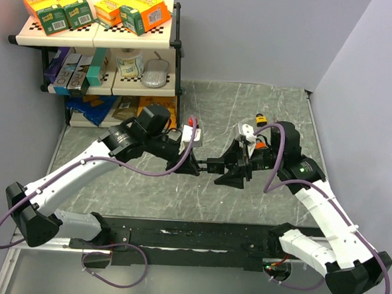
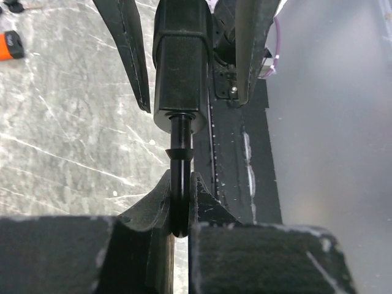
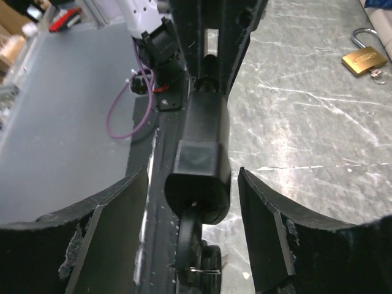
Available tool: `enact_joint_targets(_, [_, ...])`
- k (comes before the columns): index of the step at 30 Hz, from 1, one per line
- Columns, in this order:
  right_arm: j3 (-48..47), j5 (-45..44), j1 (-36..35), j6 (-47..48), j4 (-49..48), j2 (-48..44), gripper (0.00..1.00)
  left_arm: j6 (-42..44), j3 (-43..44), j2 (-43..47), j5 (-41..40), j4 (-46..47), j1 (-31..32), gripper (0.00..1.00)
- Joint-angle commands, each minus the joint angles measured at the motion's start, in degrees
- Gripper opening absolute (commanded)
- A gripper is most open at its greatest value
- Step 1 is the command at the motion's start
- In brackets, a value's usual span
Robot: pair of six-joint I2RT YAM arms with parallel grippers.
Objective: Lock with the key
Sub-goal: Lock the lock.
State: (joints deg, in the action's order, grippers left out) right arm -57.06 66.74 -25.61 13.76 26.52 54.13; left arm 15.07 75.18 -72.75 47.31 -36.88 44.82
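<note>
Brass padlock point(image 3: 364, 59) lies apart from lock point(image 3: 202, 153).

Left gripper point(image 2: 180, 193) clamped; right gripper point(image 3: 194, 180) spread wide.

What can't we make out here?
- Whether the key is seated in the black padlock: right wrist view, the dark lock body hides the keyhole.
- Shackle end: left wrist view, buried in the left end effector.
- Orange object: left wrist view, cut off by the left edge.
- Top view: padlock too small to read.
</note>
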Motion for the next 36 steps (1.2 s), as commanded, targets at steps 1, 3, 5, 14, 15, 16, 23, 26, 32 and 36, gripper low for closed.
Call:
enact_joint_targets(1, [-2.3,1.6,-0.1,8.9,4.7,-0.7,0.70,-3.2,4.5,0.9,4.8,4.6,0.3,0.01])
enact_joint_targets(3, [-2.2,2.1,-0.1,10.0,5.2,-0.3,0.70,-4.2,4.9,0.6,5.0,5.4,0.4,0.01])
enact_joint_targets(5, [-2.4,2.5,-0.1,9.6,5.1,0.4,0.68,-5.0,5.0,0.4,4.5,6.2,1.0,0.01])
enact_joint_targets(14, [-3.5,2.9,-0.2,8.0,3.5,1.8,0.54,-5.5,5.7,-1.0,2.5,6.2,2.5,0.01])
enact_joint_targets(15, [-3.5,2.9,-0.2,8.0,3.4,1.7,0.49,-5.6,5.9,-1.1,2.7,6.2,2.5,0.01])
enact_joint_targets(16, [-3.4,2.8,-0.4,7.9,3.4,1.8,0.47,-5.6,5.9,-1.3,2.6,6.4,2.5,0.01])
enact_joint_targets(23, [-3.6,2.4,-1.8,7.6,2.8,1.9,0.33,-6.3,6.4,-2.0,2.6,6.7,2.9,0.01])
enact_joint_targets(26, [-3.8,2.2,-2.6,7.4,2.8,2.3,0.23,-6.3,6.2,-2.0,2.5,7.3,3.2,0.01])
enact_joint_targets(32, [-3.6,4.2,-3.2,2.9,-0.4,3.4,0.00,-8.0,5.4,-1.4,0.9,11.0,4.8,0.01])
enact_joint_targets(36, [-3.2,4.6,-3.6,0.6,-2.5,4.2,0.00,-9.2,4.7,-1.2,0.0,14.6,6.5,0.01])
